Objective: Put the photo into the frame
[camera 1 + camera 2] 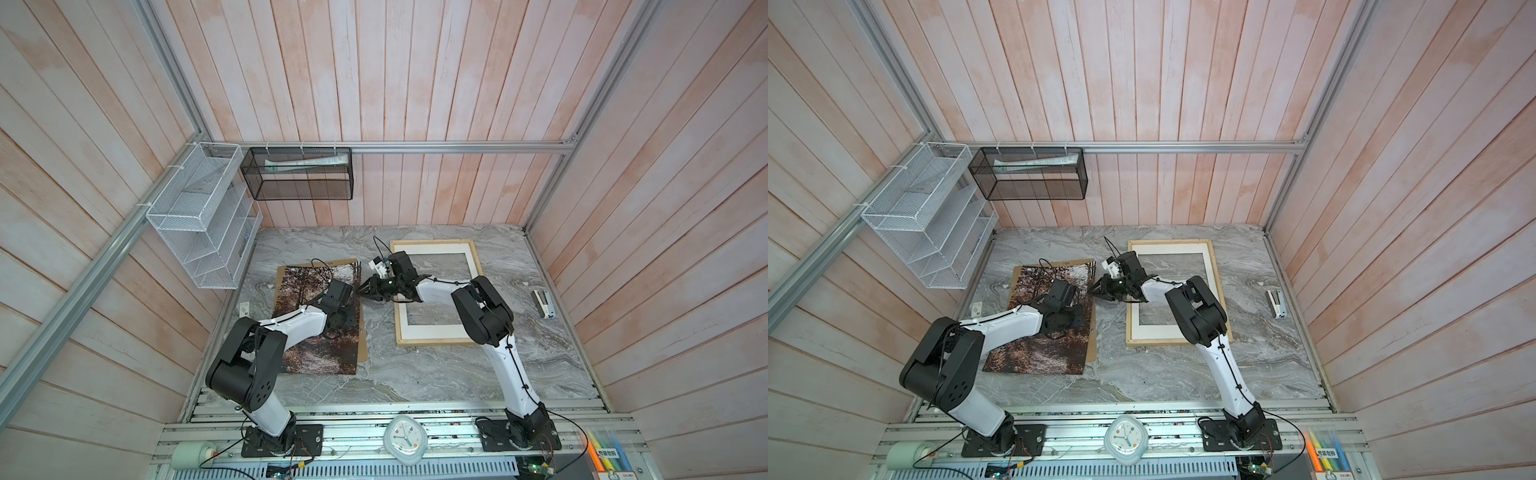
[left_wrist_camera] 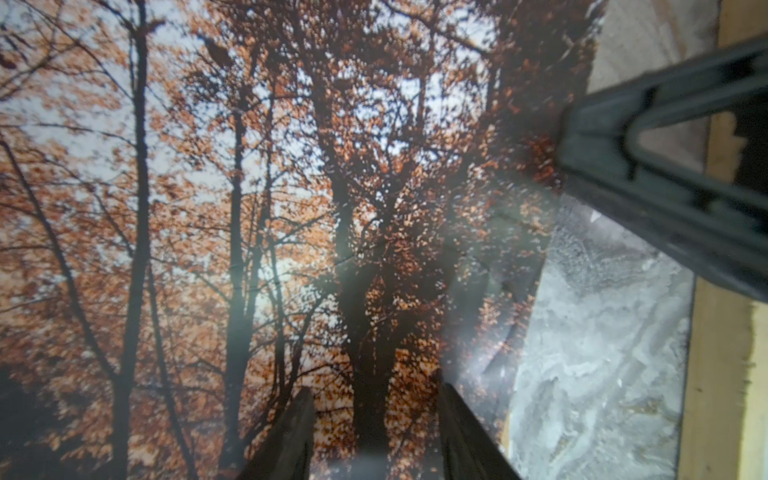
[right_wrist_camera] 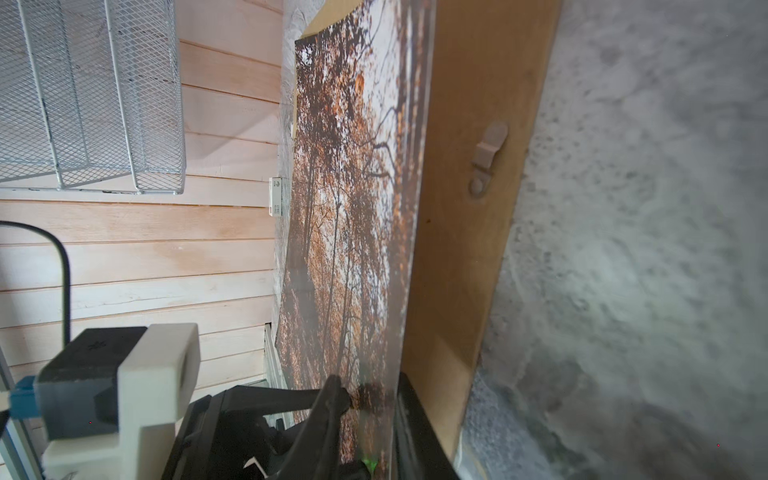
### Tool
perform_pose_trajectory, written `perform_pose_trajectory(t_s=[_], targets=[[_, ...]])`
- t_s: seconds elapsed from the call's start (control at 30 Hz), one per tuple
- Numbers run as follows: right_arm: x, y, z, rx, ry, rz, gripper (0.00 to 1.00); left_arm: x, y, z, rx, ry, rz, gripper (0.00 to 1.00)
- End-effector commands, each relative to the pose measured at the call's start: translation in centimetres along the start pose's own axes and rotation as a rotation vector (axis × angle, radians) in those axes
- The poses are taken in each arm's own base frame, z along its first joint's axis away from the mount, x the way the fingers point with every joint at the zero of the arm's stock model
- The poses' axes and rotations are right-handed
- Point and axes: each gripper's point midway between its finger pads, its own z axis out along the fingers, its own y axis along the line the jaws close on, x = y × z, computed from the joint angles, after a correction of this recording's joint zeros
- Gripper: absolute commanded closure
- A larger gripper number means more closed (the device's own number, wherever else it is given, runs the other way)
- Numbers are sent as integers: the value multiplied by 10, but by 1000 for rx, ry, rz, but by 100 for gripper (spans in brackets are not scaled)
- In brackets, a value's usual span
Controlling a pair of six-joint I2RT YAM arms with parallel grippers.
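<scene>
A white wire rack (image 1: 195,216) and black mesh basket (image 1: 297,176) hang above the grey marble tabletop (image 1: 436,374) — a brown backing board (image 3: 465,232) lies flat there, a pale clock (image 1: 405,442) on the near rail.

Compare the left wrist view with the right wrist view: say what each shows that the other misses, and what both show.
Only the left wrist view: the frame, pale wood along one side. Only the right wrist view: the white wire rack, the plank wall and a turn clip on the brown backing board. Both: the photo, the left gripper, open, the right gripper with a finger on either side of its edge, and the marble table.
</scene>
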Motion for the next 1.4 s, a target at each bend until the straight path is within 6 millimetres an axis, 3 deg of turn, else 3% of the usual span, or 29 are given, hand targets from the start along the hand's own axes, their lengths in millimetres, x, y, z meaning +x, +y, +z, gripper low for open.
perform_pose_trajectory(t_s=[0.0,0.4,0.73,0.97,1.17,1.37], targets=[[5,-9,9,-5,32,9,78,-1,-2,-6,11,12,10,50],[5,-14,14,-18,40,25,81,-2,-2,-10,9,4,17,50],[2,-7,14,-37,38,30,96,-13,-3,-23,-3,-21,16,50],[-3,28,1,-129,17,72,99,-31,-10,-51,10,-85,12,49],[-10,51,-17,-97,-37,45,99,-43,-23,-75,2,-145,32,48],[-13,72,-30,-112,-59,19,99,-46,-37,-80,-113,-139,108,48]])
